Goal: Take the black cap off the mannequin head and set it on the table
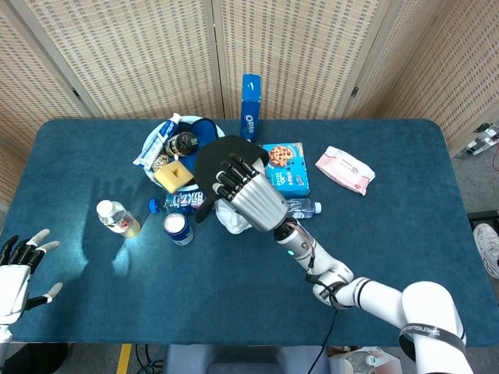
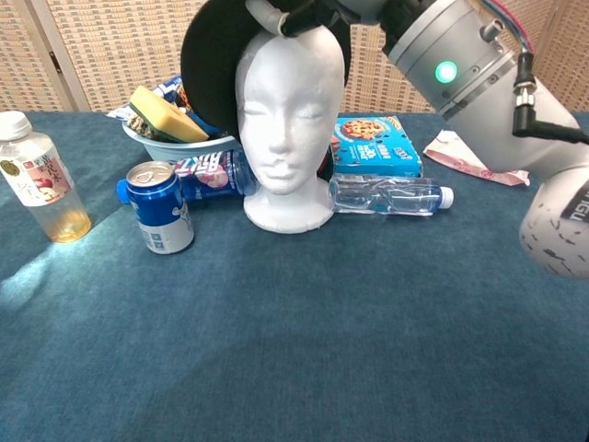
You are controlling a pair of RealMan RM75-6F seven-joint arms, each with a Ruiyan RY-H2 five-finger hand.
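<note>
The white mannequin head (image 2: 285, 138) stands upright mid-table; only a sliver of the mannequin head (image 1: 232, 220) shows below my hand in the head view. My right hand (image 1: 243, 189) grips the black cap (image 1: 212, 158) and holds it raised above the crown, tilted back. In the chest view the black cap (image 2: 210, 69) sits behind and above the bare face, with my right hand (image 2: 308, 11) cut off by the top edge. My left hand (image 1: 17, 269) hovers open at the near left table edge, holding nothing.
Around the head stand a bowl (image 2: 175, 145) of groceries, a blue can (image 2: 159, 207), a juice bottle (image 2: 37, 189), a lying water bottle (image 2: 386, 195), a cookie box (image 2: 377, 145), an Oreo box (image 1: 250, 105) and a pink packet (image 1: 344, 169). Bare cloth (image 2: 294, 350) lies in front.
</note>
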